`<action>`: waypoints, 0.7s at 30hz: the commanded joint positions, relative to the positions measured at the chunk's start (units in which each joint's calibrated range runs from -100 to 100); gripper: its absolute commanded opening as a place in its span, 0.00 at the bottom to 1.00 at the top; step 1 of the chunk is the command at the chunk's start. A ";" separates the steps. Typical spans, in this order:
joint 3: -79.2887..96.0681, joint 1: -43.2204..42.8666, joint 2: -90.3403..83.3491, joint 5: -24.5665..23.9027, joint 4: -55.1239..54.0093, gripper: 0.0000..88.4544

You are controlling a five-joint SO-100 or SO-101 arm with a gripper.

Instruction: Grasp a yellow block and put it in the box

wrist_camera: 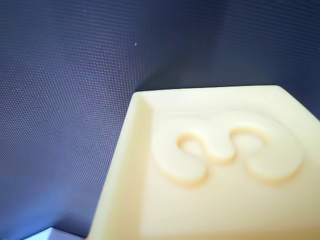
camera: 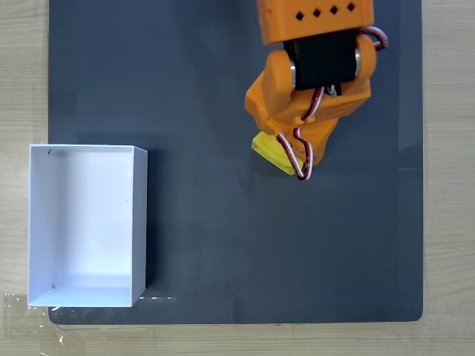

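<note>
**Under the arm, block far right of the box**

Beneath the orange gripper (camera: 297, 152) in the fixed view, the block (camera: 271, 152) peeks out as a yellow corner on the dark mat (camera: 223, 237). The wrist view has its "3" face (wrist_camera: 225, 155) pressed close to the lens. Whether the fingers clasp it I cannot tell; they are hidden. The box (camera: 82, 297) sits well apart, left and slightly lower in the fixed view, so the carry likely runs leftward.

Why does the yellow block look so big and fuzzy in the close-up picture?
In the wrist view the yellow block sits very near the lens, so its embossed 3 looks soft and pale; in the fixed view it is small and sharp, partly under the orange arm.
</note>
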 commanded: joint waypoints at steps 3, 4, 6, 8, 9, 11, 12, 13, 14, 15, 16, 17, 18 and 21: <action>-5.82 0.71 -8.27 -0.23 -0.03 0.25; -7.00 0.79 -9.88 -0.23 -0.11 0.24; -9.71 1.55 -12.93 -0.28 -0.20 0.24; -11.61 2.48 -15.56 -0.33 -0.20 0.24; -12.06 3.23 -16.75 -0.33 -0.20 0.24; -12.51 4.92 -18.95 -0.33 -0.29 0.24; -12.60 5.76 -19.63 -0.38 -1.07 0.24; -12.42 6.85 -20.31 -0.70 -2.47 0.24; -12.15 7.86 -20.82 -1.75 -4.30 0.24; -11.97 9.04 -21.07 -3.37 -6.57 0.24; -11.88 10.31 -21.16 -5.26 -8.66 0.24; -11.97 11.57 -21.16 -7.20 -10.85 0.24; -12.06 12.75 -21.07 -9.20 -12.94 0.24; -11.70 16.70 -20.99 -15.18 -18.18 0.24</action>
